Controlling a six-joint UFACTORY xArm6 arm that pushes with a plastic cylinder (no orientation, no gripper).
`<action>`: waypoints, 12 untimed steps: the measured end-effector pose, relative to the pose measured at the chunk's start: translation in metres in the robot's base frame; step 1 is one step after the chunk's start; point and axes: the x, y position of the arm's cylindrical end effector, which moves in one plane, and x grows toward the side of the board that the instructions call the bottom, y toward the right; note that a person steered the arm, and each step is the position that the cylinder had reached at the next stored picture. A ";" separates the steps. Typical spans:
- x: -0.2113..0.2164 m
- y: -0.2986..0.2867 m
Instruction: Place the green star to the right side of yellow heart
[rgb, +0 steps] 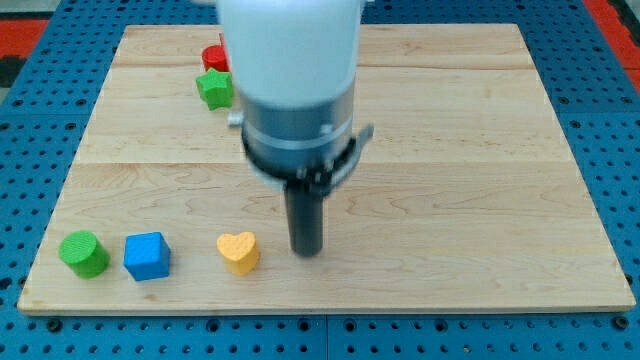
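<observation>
Several blocks sat on the wooden board (480, 150). From the left came a green cylinder (83, 253), a blue cube (147, 256), the green star (213, 88) far up top touching a red block (214, 56), then the yellow heart (239, 252). My tip (306, 251) stood just right of the heart, holding nothing.

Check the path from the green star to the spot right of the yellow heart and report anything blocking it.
No block lies between the green star and that spot. Only my tip stands there, just right of the yellow heart. The red block sits behind the star.
</observation>
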 end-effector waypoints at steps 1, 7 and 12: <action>-0.068 -0.012; -0.208 -0.038; -0.105 0.006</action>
